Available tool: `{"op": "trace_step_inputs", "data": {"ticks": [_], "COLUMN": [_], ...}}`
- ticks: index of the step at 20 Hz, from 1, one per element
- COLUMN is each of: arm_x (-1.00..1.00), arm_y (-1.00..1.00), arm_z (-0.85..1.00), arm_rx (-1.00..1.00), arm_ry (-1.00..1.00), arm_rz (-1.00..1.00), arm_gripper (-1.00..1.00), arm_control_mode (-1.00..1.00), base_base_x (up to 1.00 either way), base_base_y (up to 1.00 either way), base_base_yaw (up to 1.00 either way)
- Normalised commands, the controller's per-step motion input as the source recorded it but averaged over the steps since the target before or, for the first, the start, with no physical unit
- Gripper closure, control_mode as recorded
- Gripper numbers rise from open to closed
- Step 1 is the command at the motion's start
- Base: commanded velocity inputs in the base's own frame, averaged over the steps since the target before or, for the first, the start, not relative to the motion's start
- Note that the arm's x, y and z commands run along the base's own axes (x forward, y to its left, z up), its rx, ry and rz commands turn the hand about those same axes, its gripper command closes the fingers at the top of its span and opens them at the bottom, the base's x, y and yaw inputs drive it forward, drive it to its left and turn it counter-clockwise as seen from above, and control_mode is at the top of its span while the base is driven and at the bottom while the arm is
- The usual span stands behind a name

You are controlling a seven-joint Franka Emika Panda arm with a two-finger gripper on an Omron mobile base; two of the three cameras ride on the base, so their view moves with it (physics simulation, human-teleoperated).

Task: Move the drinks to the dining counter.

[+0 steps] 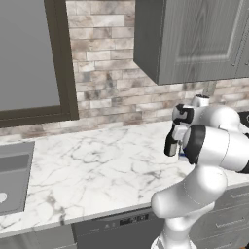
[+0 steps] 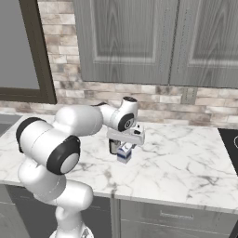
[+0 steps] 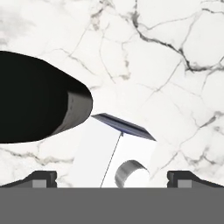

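Sink is sitting inset at the far left of the marble counter, with a dark dishwasher front showing under the counter edge. Moving right, the gripper is hanging straight above the small blue-and-white milk carton, fingers spread wide with one on each side of it and not pinching it. Carton is standing upright on the counter, roughly mid-depth. In the hand view the carton is lying between the fingertips, its blue side band running across. A dark bottle is standing just beside the carton; can't tell whether they're touching. Cooktop edge is showing at far right.
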Motion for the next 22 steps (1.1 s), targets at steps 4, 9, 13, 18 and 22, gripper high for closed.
{"op": "trace_step_inputs", "data": {"ticks": [4,9,13,18,22], "arm_x": [0.0,0.0,0.0,0.0,0.0], "arm_y": [0.0,0.0,0.0,0.0,0.0], "arm_z": [-0.14,-0.17,-0.21,-0.25,-0.3], "arm_rx": [0.0,0.0,0.03,0.03,0.03], "arm_ry": [0.0,0.0,0.0,0.0,0.02], "arm_rz": [0.07,0.07,0.05,0.04,0.03], "arm_gripper": [-1.0,-1.0,-1.0,-1.0,-1.0], "arm_control_mode": [-1.0,-1.0,-1.0,-1.0,-1.0], "base_base_x": [0.0,0.0,0.0,0.0,0.0], "base_base_y": [0.0,0.0,0.0,0.0,0.0], "base_base_yaw": [0.0,0.0,0.0,0.0,0.0]}}
